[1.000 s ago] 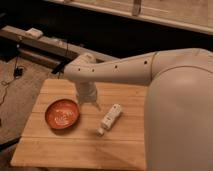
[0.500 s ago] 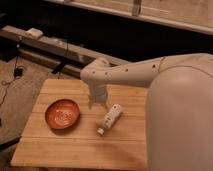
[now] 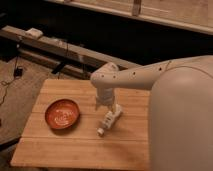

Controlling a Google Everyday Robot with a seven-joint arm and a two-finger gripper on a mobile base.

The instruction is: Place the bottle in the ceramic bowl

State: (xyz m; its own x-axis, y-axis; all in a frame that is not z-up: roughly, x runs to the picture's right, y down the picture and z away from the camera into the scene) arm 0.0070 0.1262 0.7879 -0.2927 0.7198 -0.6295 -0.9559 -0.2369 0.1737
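Note:
The small white bottle lies on its side on the wooden table, cap end pointing toward the front left. The orange-red ceramic bowl with a pale swirl inside sits on the table's left part, a short way left of the bottle. My gripper hangs from the white arm right above the bottle's far end, close to it. The bowl holds nothing.
My large white arm and body cover the right side of the table. Behind the table runs a dark shelf with a white box and cables. Carpet floor lies to the left.
My gripper has moved right, from between the bowl and the bottle to above the bottle's far end. Bottle and bowl have not moved.

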